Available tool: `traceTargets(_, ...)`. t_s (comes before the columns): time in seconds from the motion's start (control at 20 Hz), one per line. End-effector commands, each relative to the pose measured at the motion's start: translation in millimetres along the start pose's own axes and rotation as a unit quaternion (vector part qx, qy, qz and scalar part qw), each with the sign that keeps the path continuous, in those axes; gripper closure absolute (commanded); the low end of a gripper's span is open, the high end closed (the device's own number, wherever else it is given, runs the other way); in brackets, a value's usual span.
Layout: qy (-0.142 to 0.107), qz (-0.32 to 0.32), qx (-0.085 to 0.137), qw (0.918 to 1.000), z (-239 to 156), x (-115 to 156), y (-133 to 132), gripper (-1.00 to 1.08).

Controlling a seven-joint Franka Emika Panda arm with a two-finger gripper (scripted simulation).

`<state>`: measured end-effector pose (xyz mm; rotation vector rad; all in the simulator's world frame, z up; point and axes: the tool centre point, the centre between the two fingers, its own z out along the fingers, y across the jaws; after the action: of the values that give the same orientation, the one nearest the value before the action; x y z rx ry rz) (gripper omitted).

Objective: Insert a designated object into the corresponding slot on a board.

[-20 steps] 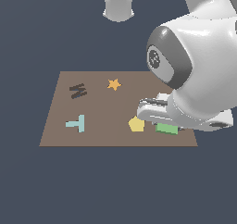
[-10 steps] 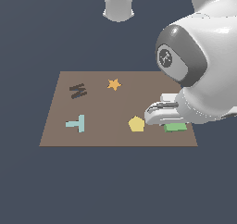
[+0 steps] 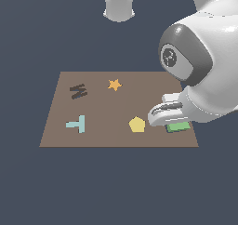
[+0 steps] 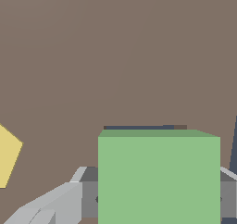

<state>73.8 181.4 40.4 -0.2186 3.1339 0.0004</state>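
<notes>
Gripper [image 3: 168, 117] fingers are seen closed on the green square block [image 4: 159, 177] from two opposite sides, with a grey finger [image 4: 55, 202] pressed to one flank in the wrist view and the other finger just visible at the opposite flank. No long axis can be made out on the block, which is held flat, its broad face turned to the wrist camera and its edges running square to the board's [image 3: 116, 105] sides. Directly between the fingertips is where the block sits, low over the board's near corner at the exterior view's right, where only a green sliver [image 3: 178, 127] is shown beneath the white arm. Just beyond the block's far edge, a thin dark strip of the slot [image 4: 139, 127] is exposed in the wrist view; the rest is covered. A yellow pentagon [image 3: 137, 124] is seen just beside the gripper, while an orange star [image 3: 115, 84], a dark M-shaped mark [image 3: 78, 91] and a pale blue T [image 3: 77, 124] lie well apart from it.
</notes>
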Motion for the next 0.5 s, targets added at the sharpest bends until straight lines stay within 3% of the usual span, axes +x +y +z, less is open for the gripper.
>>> traceTargets(0.0, 0.000, 0.000, 0.000, 1.0000, 0.5, -0.1, -0.3, 1.08)
traceTargets(0.25, -0.001, -0.002, 0.000, 1.0000, 9.6, 0.1, -0.3, 1.08)
traceTargets(0.3, -0.001, -0.002, 0.000, 1.0000, 9.6, 0.1, -0.3, -0.92)
traceTargets(0.45, -0.001, -0.002, 0.000, 1.0000, 9.6, 0.1, -0.3, -0.92)
